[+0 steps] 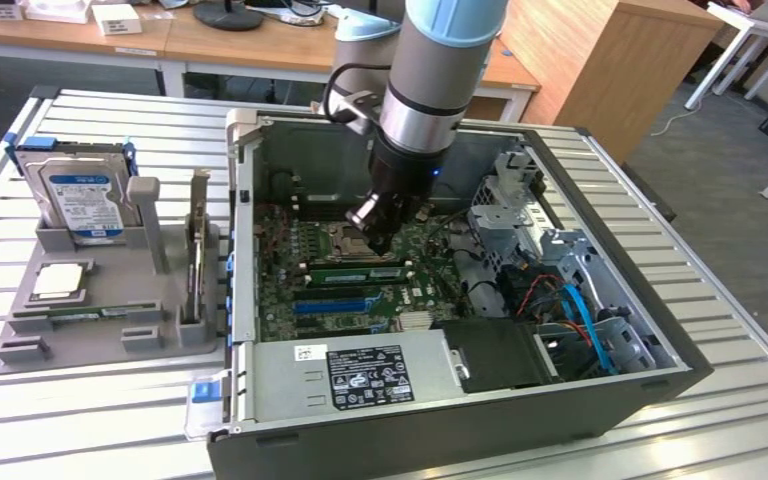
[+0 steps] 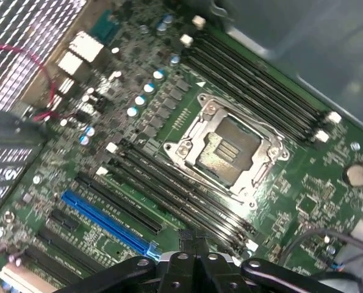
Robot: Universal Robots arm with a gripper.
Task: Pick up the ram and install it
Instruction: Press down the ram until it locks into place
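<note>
Over motherboard, gripper hovers above ram in slot; finger state unclear; uneven press risks half-seated stick.

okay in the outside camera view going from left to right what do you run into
Hard drive standing in the grey holder → the expansion card upright on the holder's edge → the robot's hand over the motherboard → blue cables in the open computer case.

An open computer case sits beside a grey tray holding a hard drive.
</note>
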